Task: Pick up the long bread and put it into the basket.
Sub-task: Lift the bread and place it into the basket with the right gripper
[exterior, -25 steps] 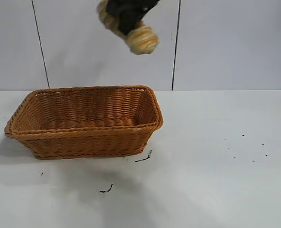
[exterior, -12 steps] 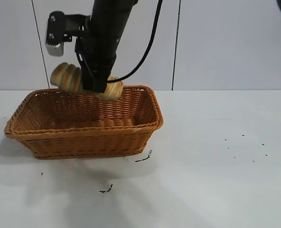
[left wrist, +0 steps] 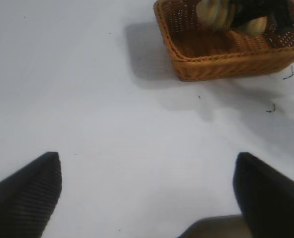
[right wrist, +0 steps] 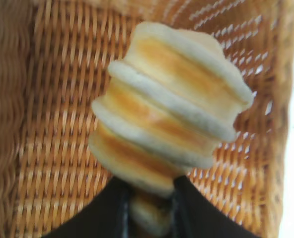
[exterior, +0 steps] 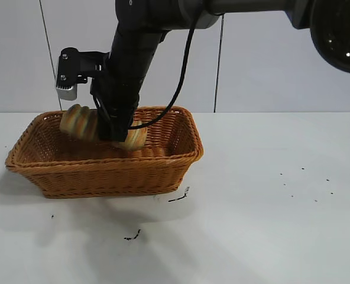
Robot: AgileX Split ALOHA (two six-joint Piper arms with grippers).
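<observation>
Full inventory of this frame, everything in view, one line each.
long bread: 1, golden-tan with orange and pale ridges, held inside the basket, above its floor
basket: 1, orange-brown wicker, on the table's left half in the exterior view
table: 1, white, with a few small dark specks and scuff marks
wall: pale grey panels with dark vertical seams, behind the table
right gripper: 1, black, shut on the long bread, reaching down into the basket
left gripper: 1, black, open over bare table, away from the basket
</observation>
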